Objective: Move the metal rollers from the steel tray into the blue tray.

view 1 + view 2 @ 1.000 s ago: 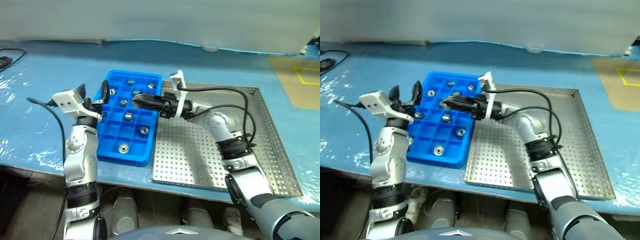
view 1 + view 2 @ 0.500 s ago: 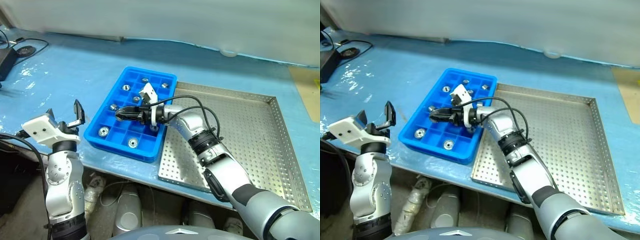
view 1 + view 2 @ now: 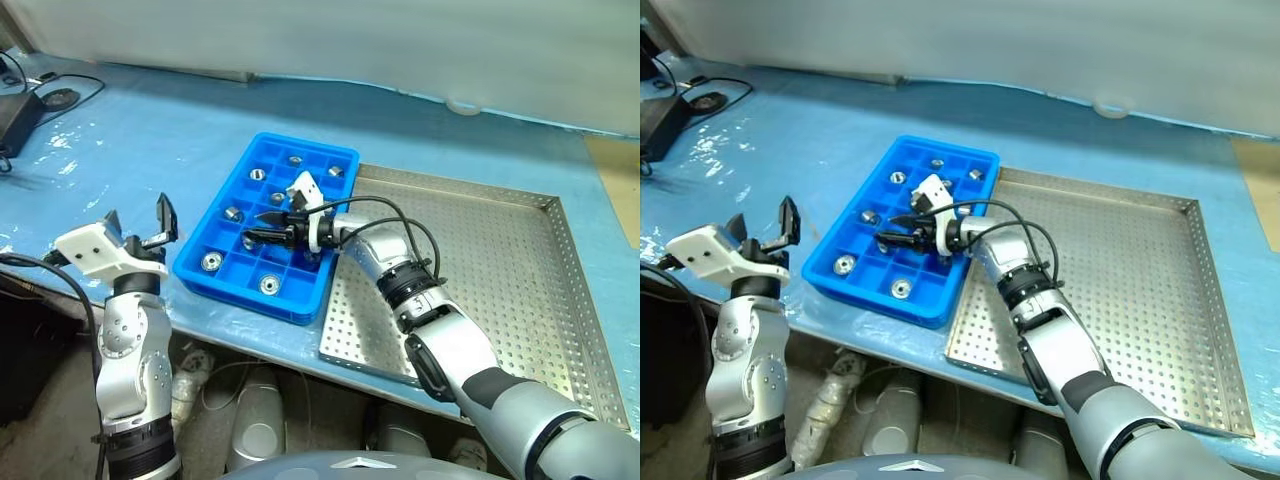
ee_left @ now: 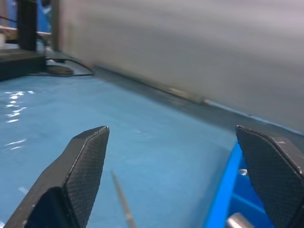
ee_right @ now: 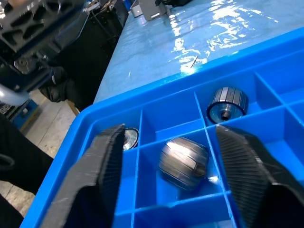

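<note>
Blue tray [image 3: 196,262] on the blue-covered table [image 3: 150,130], set touching the left rim of the steel tray [image 3: 520,270], long side running away from the robot. Metal rollers [image 3: 211,262] spread singly through the grid compartments: two in the near row, one at the left edge of the middle rows, several more toward the far end. No roller to be made out on the perforated steel floor, bare where visible. Right gripper [image 3: 266,228] reaching leftward across the boundary of the two trays and low over the middle of the blue tray, fingers parted, nothing held between them. From the right wrist view, right fingers [image 5: 102,175] spread wide on either side of one compartment, with a shiny roller [image 5: 184,162] lying loose on its floor between them, touching neither pad; another roller [image 5: 227,102] on its side in the neighbouring cell, dark centre hole facing the camera, and a third [image 5: 129,137] half hidden behind one finger. Left gripper [image 3: 140,227] raised off the near left corner of the blue tray, well apart from it, fingers wide open and empty. From the left wrist view, left fingers [image 4: 80,171] framing open table, with an edge of the blue tray beside one of them. Dark cables [image 3: 40,95] and a black box at the far left corner of the table.
</note>
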Robot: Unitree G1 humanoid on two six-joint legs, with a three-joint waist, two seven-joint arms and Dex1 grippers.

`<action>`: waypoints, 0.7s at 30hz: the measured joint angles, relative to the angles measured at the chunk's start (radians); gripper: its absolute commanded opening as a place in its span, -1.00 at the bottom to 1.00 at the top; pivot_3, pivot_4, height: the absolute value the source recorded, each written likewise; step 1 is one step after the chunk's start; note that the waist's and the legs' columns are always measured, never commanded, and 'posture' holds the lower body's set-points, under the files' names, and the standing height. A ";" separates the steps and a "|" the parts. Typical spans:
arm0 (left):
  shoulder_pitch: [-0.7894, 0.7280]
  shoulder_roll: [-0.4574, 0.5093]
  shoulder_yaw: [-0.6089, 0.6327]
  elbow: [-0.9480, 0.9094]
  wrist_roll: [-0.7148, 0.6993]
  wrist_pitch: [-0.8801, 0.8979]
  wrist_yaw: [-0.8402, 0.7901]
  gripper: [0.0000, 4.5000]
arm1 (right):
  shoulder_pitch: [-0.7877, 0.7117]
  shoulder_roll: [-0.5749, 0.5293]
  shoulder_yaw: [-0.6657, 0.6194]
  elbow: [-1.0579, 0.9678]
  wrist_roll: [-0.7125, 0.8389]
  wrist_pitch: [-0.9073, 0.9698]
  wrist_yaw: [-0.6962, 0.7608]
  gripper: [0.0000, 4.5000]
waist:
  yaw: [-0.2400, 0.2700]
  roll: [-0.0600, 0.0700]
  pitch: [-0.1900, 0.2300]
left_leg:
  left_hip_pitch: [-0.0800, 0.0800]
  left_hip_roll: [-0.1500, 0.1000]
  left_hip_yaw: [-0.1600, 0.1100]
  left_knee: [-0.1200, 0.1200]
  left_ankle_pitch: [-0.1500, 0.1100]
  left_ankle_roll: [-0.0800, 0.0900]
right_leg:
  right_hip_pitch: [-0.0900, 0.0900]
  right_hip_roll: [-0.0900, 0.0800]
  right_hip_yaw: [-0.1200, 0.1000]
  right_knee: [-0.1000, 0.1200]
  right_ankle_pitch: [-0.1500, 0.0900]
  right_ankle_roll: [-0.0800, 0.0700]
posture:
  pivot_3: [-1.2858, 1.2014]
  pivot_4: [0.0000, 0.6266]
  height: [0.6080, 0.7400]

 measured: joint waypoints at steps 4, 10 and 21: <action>-0.104 0.040 -0.056 0.023 -0.004 0.008 -0.056 1.00 | 0.011 0.001 -0.036 -0.035 0.006 0.002 0.003 0.57 | -0.007 0.000 0.000 | 0.001 0.000 0.000 0.001 0.001 -0.001 | 0.000 0.000 0.001 0.001 0.002 -0.002 | 0.31 -0.52 1.00; -0.242 0.071 -0.130 0.141 -0.029 0.013 -0.179 1.00 | 0.011 -0.055 -0.137 -0.125 0.036 0.020 -0.055 0.57 | -0.026 0.000 0.000 | 0.001 0.000 0.000 0.003 0.003 -0.004 | -0.002 0.000 0.002 0.009 0.001 -0.003 | 0.18 -0.52 1.00; -0.432 0.059 -0.274 0.461 -0.062 -0.001 -0.500 1.00 | 0.264 -0.306 -0.231 -0.431 -0.031 0.012 -0.231 0.57 | -0.138 0.000 0.000 | 0.005 -0.002 0.002 0.004 0.008 -0.009 | -0.002 0.000 0.006 0.013 0.001 -0.003 | -0.02 -0.52 1.00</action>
